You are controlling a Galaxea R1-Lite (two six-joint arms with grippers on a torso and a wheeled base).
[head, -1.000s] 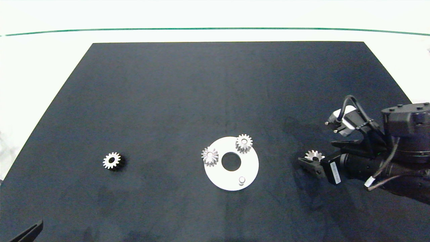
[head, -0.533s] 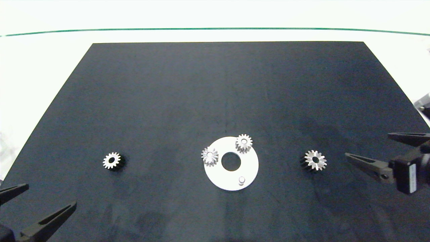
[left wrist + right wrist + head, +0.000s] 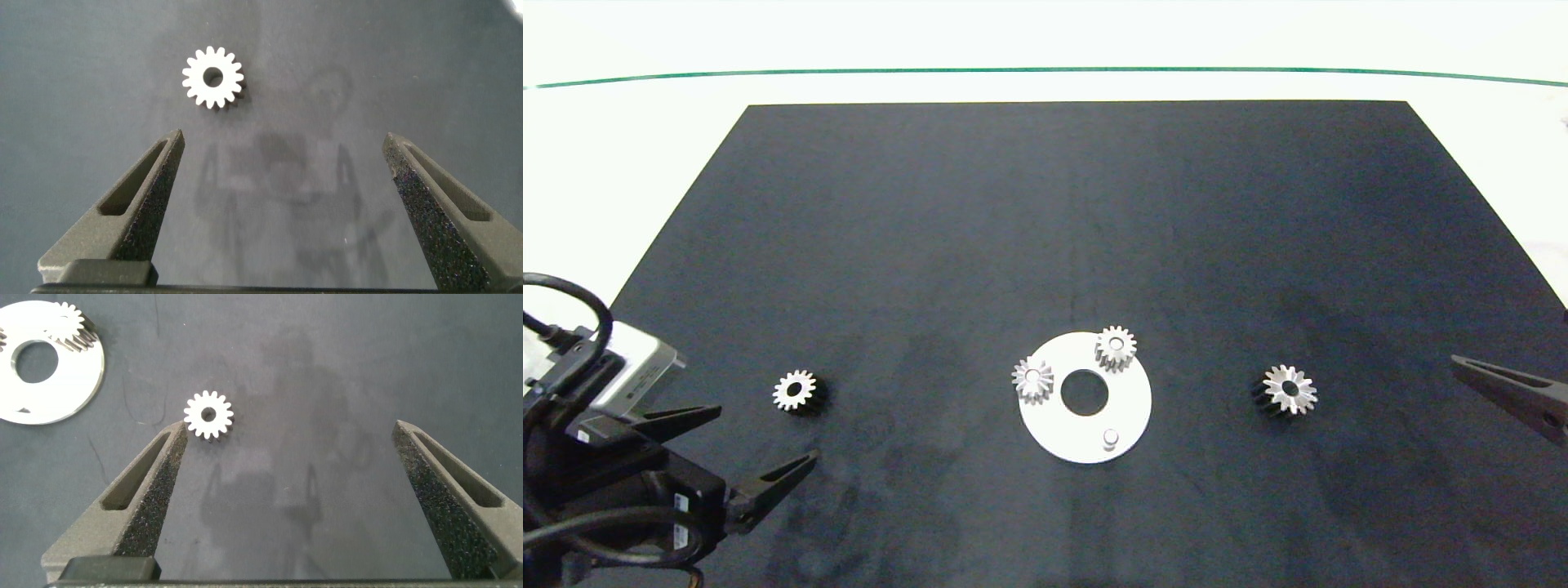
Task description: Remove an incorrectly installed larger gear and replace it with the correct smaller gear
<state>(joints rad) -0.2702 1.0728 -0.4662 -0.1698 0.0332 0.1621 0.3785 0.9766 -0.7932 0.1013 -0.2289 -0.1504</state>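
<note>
Left gripper (image 3: 282,204) fingers wide, empty; smaller gear (image 3: 213,77) lies ahead, beyond one fingertip. Likely stiff, slick metal: pinch across toothed rim.

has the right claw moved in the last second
Yes. It let go of the larger gear, which now lies right of the round plate, and the right claw backed away, open, to the mat's right edge.

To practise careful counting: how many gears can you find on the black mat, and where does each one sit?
4. Two gears sit on pegs of the white disc, at its left edge and top. One lies loose on the mat's left, one on its right. None seems hidden.
</note>
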